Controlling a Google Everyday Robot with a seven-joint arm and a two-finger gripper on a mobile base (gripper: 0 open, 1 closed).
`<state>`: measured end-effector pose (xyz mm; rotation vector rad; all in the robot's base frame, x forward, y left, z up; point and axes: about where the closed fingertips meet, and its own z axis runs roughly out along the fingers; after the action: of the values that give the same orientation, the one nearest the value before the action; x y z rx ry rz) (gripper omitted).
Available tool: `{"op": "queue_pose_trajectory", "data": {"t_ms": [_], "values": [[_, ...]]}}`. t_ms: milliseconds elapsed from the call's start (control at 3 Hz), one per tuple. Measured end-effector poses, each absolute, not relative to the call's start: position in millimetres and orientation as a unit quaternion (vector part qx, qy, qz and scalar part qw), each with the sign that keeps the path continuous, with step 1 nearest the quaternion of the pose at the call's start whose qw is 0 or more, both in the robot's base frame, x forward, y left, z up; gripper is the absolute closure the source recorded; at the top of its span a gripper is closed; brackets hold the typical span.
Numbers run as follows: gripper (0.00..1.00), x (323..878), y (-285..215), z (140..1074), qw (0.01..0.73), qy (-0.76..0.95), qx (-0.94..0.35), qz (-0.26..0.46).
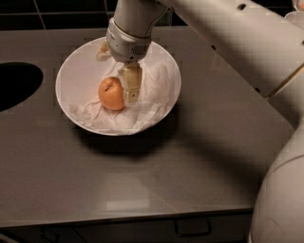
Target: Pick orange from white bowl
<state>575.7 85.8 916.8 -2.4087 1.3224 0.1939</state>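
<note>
The orange [111, 93] lies in the white bowl [71, 71] on crumpled white paper [152, 90], left of the bowl's middle. My gripper [117, 69] hangs down into the bowl from above and is open. One tan finger [132, 84] stands right beside the orange's right side, touching or nearly touching it. The other finger [102, 50] is up at the bowl's back left, apart from the orange. The wrist hides the back of the bowl.
The bowl sits on a grey counter [142, 175]. A dark round opening [14, 85] is at the left edge. My white arm [237, 42] crosses the upper right. A small white dish [298, 4] shows at the top right corner. A drawer handle [192, 230] is below the counter's front edge.
</note>
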Motion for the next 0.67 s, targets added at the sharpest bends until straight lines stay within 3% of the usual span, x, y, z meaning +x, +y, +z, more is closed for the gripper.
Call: {"op": "queue_pose_trajectory", "data": {"t_ms": [667], "values": [[0.1, 575.6, 83.2, 909.2, 0.191, 0.475, -0.855, 0.076]]}}
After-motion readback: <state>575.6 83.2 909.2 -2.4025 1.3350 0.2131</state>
